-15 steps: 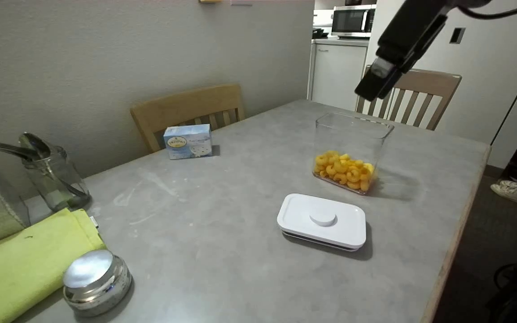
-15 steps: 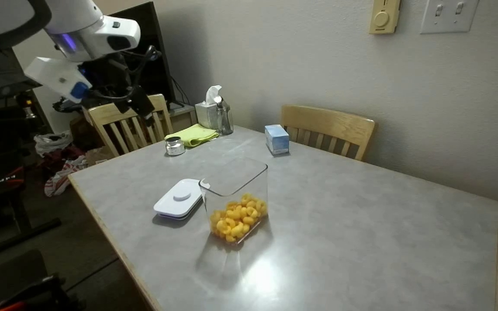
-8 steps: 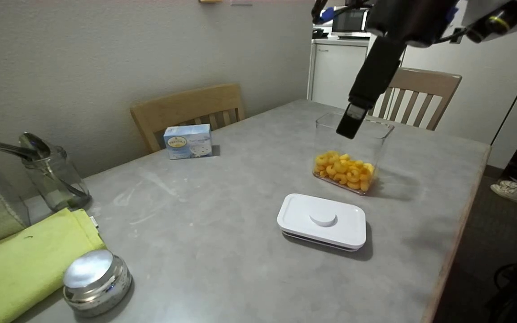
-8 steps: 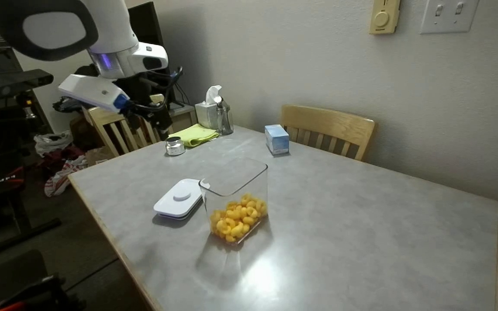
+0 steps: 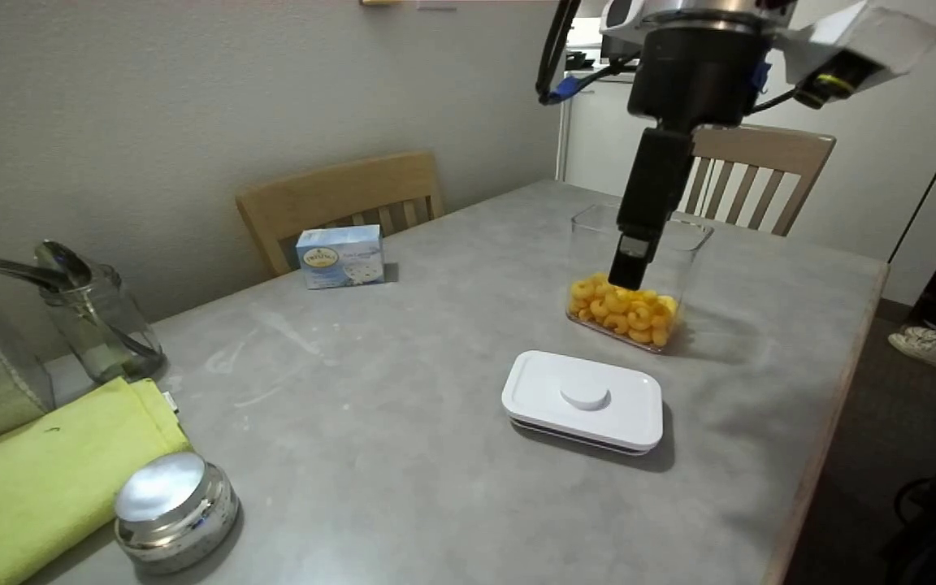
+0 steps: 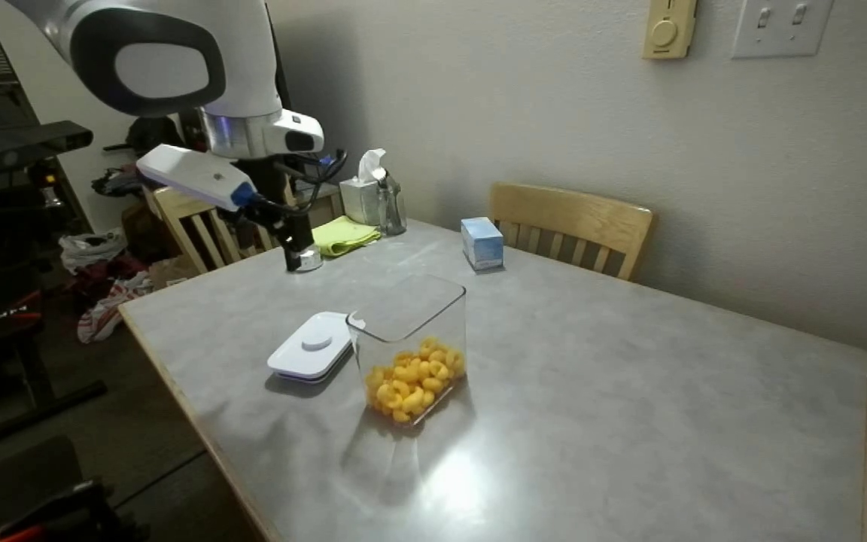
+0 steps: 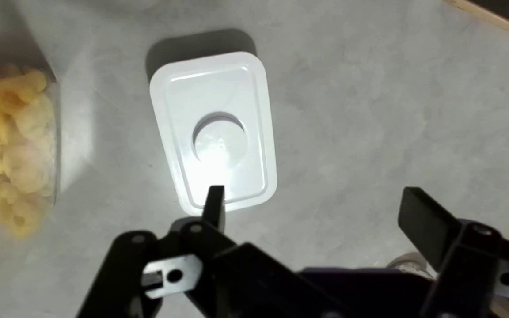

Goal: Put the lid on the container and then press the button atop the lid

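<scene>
1. You are, I judge, on the first step, reaching for the white, round-cornered plastic lid (image 5: pixel 586 418). It lies flat on the grey table (image 5: pixel 370 455), its raised round white button (image 7: pixel 221 145) facing up, near the clear rectangular plastic container (image 6: pixel 384 350) and apart from it.
2. Your black two-fingered gripper (image 7: pixel 316 203) stands wide, holding nothing, above the table. In the wrist view the button lies outside the gap.
3. Next, you likely need to shift over until that gap straddles the button, then lower and grip; placing and pressing come after.
4. Count one lid, one button, one container; the curled yellow food pieces (image 6: pixel 411 380) inside overlap too much to number.
5. Around these: one light-blue cardboard box (image 5: pixel 342 257), one round shiny metal tin (image 5: pixel 175 512), one folded yellow-green cloth (image 5: pixel 62 479), one clear glass jar (image 5: pixel 82 333) and one pale tissue box (image 6: pixel 358 202).
</scene>
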`<state>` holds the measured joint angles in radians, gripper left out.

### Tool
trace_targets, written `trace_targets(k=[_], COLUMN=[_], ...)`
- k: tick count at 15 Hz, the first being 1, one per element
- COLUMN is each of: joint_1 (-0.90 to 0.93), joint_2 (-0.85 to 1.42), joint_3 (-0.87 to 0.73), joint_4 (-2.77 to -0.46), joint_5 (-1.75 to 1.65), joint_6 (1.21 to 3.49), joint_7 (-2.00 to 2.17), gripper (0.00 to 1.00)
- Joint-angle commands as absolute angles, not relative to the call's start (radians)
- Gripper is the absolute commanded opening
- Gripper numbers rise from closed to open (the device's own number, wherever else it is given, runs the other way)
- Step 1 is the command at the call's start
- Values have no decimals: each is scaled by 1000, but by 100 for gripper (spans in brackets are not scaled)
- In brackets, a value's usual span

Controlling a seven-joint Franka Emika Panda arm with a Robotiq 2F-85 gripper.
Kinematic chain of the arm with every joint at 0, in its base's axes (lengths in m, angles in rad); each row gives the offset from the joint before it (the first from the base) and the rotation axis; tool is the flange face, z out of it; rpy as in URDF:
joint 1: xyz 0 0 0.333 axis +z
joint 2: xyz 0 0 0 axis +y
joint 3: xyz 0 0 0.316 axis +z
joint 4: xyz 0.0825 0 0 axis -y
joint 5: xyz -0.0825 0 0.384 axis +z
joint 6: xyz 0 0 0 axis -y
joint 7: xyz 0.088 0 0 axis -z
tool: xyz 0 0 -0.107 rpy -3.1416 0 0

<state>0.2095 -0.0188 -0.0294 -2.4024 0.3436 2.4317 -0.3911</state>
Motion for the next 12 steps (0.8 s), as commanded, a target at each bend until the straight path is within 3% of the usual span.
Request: trace_targets(k=[1,12], joint_1=[168,123], joint_2=[-21,152], joint_3=[15,35], joint_4=[-2402,-2360], joint_5=[344,210], joint_6=[2430,2517], joint_7=[-389,-328], gripper=[100,100])
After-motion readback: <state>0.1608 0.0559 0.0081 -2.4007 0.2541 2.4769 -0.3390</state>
